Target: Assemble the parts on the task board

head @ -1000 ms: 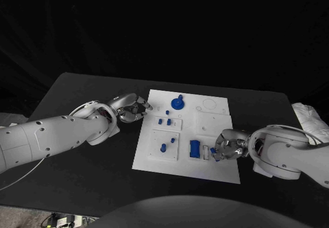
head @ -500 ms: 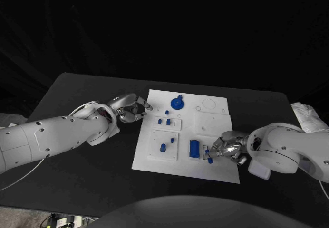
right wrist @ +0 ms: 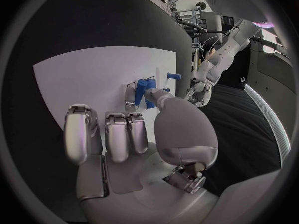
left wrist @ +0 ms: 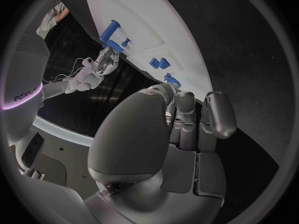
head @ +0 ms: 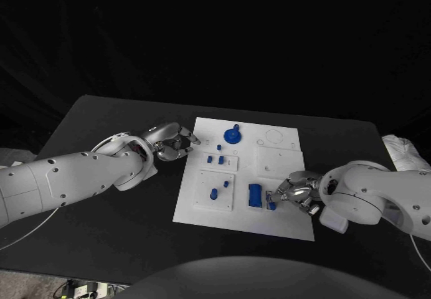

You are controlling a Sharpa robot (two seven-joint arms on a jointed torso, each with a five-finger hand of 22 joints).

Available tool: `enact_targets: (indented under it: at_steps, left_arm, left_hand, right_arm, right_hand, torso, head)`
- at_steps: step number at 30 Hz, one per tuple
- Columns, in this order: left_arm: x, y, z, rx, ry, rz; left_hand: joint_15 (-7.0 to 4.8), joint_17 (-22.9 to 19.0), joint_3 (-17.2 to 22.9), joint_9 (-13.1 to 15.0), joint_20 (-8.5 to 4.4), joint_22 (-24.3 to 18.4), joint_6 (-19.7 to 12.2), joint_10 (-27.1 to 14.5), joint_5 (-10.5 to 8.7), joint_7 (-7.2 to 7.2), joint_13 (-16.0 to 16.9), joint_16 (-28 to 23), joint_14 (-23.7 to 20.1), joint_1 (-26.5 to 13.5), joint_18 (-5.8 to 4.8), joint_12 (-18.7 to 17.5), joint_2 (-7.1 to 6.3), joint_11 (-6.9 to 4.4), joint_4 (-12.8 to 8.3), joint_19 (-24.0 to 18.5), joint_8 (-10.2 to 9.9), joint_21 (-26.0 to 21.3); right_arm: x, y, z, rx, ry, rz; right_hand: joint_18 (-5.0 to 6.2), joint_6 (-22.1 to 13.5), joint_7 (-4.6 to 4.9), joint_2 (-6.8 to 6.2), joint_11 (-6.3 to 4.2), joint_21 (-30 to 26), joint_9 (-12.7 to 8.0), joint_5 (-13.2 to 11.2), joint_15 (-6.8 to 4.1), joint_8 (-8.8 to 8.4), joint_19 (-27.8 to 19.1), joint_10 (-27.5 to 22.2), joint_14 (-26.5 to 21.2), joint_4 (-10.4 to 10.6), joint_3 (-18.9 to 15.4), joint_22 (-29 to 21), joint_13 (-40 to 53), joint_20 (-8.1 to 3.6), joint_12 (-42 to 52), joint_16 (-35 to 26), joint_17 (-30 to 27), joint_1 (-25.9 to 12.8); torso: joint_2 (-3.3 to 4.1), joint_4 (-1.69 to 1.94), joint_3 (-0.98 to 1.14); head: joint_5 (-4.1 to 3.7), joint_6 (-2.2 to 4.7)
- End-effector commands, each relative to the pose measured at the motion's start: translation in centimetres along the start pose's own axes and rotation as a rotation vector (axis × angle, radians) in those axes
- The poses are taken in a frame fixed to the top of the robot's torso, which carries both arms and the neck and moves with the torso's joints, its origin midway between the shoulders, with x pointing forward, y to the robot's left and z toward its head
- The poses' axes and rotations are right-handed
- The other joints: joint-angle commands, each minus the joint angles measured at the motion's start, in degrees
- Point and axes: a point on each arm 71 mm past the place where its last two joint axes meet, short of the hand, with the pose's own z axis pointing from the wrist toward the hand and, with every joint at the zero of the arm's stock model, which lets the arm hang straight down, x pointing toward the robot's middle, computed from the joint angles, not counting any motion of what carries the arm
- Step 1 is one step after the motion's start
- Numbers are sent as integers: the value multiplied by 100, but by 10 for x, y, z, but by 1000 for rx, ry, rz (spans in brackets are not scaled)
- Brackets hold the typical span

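**Right hand above the near right slots; grip unclear**

Seen from the head camera: white task board (head: 278,221) flat in the middle of the black desk (head: 108,218). Blue parts spread over it: a round knobbed part (head: 233,134) near the far edge, two small pegs (head: 215,159) standing in a plate below it, two short pegs standing in the near left plate, a long block (head: 255,195) upright in the near middle.

Right hand (head: 294,190) held above the board just right of the long block, fingers bunched over a small blue piece (head: 270,205) at the slot there. From the right wrist camera, thumb tip (right wrist: 163,97) touching a blue block (right wrist: 146,92) beside a grey slot frame, other fingers curled short of it. Cannot tell whether anything is actually pinched; contact point hidden behind the thumb.

Left hand (head: 172,142) off the board's left edge, above the desk, fingers part open with nothing visible between them. From the left wrist camera, fingers (left wrist: 215,115) part open, reaching forward off the palm, board edge beyond them, fingertips hidden.
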Motion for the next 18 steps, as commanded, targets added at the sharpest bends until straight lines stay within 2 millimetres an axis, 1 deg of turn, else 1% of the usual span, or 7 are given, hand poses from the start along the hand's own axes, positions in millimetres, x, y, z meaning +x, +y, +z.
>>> enact_targets:
  at_steps: [1, 5, 12, 18]
  left_arm:
    - [1, -1, 1, 1, 10, -7]
    - [1, -2, 1, 0, 10, -7]
    - [2, -1, 2, -2, 13, -7]
    - [2, -1, 2, -4, 15, -7]
  left_hand:
    - [6, -7, 34, 7, 9, 921, 37, 54, 8, 14, 8, -31, -29, -6, 46, -39, -68, 4, -8, -35, 29, -22]
    - [6, -7, 34, 7, 9, 921, 37, 54, 8, 14, 8, -31, -29, -6, 46, -39, -68, 4, -8, -35, 29, -22]
    - [6, -7, 34, 7, 9, 921, 37, 54, 8, 14, 8, -31, -29, -6, 46, -39, -68, 4, -8, -35, 29, -22]
    - [6, -7, 34, 7, 9, 921, 37, 54, 8, 14, 8, -31, -29, -6, 46, -39, -68, 4, -8, -35, 29, -22]
  right_arm:
    - [0, -2, 2, 11, -33, 0]
    - [0, -2, 2, 9, -49, -4]
    - [-1, -3, 1, 2, -72, -5]
    - [0, -2, 0, -11, -77, -6]
  right_hand:
    - [78, -34, -2, 19, 49, -37, -12, -27, 46, -23, -48, 601, 587, 20, 17, 1114, 1510, 15, 22, 20, 1509, -32]
    - [84, -40, -2, 34, 48, -60, -9, -16, 46, -28, -63, 601, 587, 12, 32, 1106, 1510, 16, 22, 20, 1509, -26]
    - [89, -43, -1, 35, 48, -80, -7, -13, 46, -29, -75, 601, 587, 8, 35, 1099, 1510, 17, 22, 20, 1509, -26]
    - [89, -46, 0, 28, 50, -80, -3, -31, 45, -30, -74, 601, 587, -1, 34, 1099, 1510, 17, 22, 20, 1509, -26]
  torso:
    - [3, -6, 3]
    - [1, -9, 3]
    - [2, -15, 4]
    - [2, -9, 6]
  head:
    - [3, 0]
    - [13, 0]
    - [4, 0]
    - [-3, 0]
